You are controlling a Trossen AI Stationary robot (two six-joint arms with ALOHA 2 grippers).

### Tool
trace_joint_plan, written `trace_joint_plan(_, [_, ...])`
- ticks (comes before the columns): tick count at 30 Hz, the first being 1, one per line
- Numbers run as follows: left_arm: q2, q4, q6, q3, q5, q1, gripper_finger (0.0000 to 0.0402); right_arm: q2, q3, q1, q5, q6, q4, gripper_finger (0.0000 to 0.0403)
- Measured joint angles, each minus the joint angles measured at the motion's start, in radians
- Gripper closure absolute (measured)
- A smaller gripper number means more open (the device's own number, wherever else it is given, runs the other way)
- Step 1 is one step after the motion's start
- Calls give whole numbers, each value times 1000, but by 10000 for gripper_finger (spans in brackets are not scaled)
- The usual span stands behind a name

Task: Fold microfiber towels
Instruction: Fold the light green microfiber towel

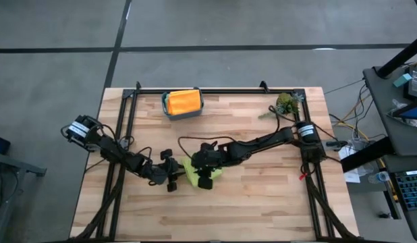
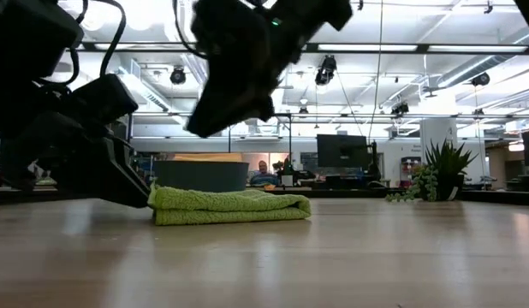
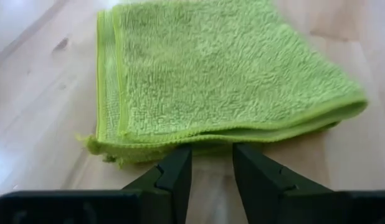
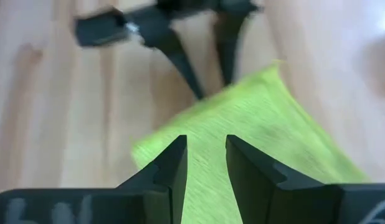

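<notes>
Down low on the left, the left tool [image 1: 173, 177] grips the edge of the lime green towel [image 1: 193, 170], with its fingers [image 3: 177, 174] a little apart and the cloth between them. That towel lies folded and flat on the wooden tabletop [image 1: 262, 196], near the middle. Right above the towel hangs the right tool [image 1: 204, 177], its fingers [image 4: 174, 165] a little apart too and holding nothing. Farther back stands a small teal bin [image 1: 182, 102] with an orange towel [image 1: 183, 101] inside. A small green plant [image 1: 285, 103] sits at the far right corner.
</notes>
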Motion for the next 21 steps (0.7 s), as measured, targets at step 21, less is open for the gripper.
trace_joint_plan(21, [-325, 1, 270, 1, 4, -1, 300, -207, -559, -1, 50, -374, 800, 341])
